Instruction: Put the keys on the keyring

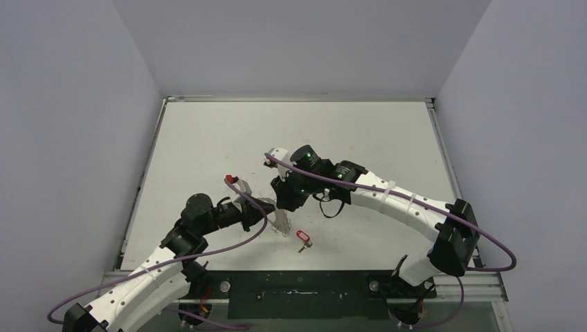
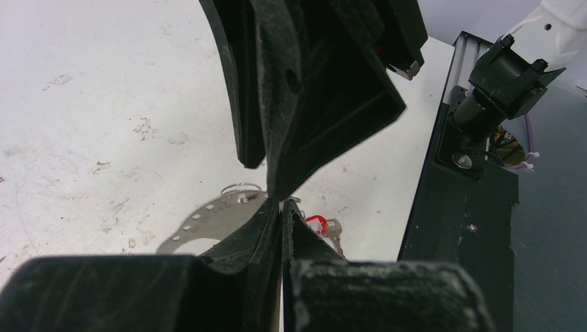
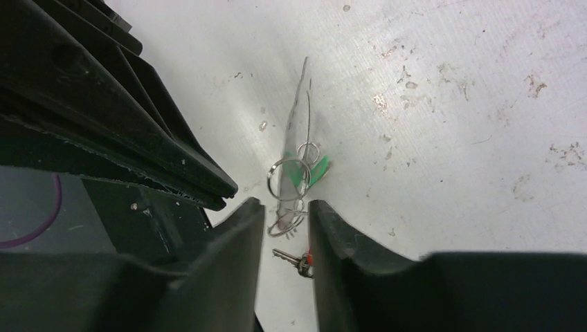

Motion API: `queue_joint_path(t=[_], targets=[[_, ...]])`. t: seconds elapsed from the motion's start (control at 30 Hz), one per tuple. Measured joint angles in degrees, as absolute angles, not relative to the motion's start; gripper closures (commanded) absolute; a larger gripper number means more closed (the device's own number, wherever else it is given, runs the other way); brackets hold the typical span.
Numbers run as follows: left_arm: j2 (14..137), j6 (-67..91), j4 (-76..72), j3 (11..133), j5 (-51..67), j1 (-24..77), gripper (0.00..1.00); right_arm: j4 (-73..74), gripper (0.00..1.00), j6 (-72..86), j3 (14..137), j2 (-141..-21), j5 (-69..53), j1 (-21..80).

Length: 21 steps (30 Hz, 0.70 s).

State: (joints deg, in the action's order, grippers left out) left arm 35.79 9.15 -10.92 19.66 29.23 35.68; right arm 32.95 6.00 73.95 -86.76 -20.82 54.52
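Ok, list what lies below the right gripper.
A thin silvery wire keyring across a green oblong plastic tag, and a small silver key whose red tag a gripper finger mostly covers. The green tag's key cannot be seen.

no readable text, no labels, no numbers

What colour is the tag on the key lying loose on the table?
The tag is red; the top external view shows it best.

Robotics lab test cell: scuffed white worktop (image 1: 360, 131), plain pale walls (image 1: 69, 124) boxing three sides, two cabled arms (image 1: 387, 197) bolted along bottom edge.
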Motion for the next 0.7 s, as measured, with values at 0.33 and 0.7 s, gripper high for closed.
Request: queue_joint_path(t=[0.33, 0.7], targets=[[35.46, 8.43, -10.85, 19.66, 29.19, 35.68, 1.00, 31.75, 0.53, 6.00, 73.54, -86.00, -20.53, 54.52], [32.38, 7.22, -9.21, 19.33, 27.16, 35.68, 0.71, 28.45, 0.38, 8.34, 69.19, -85.32, -19.99, 50.41]])
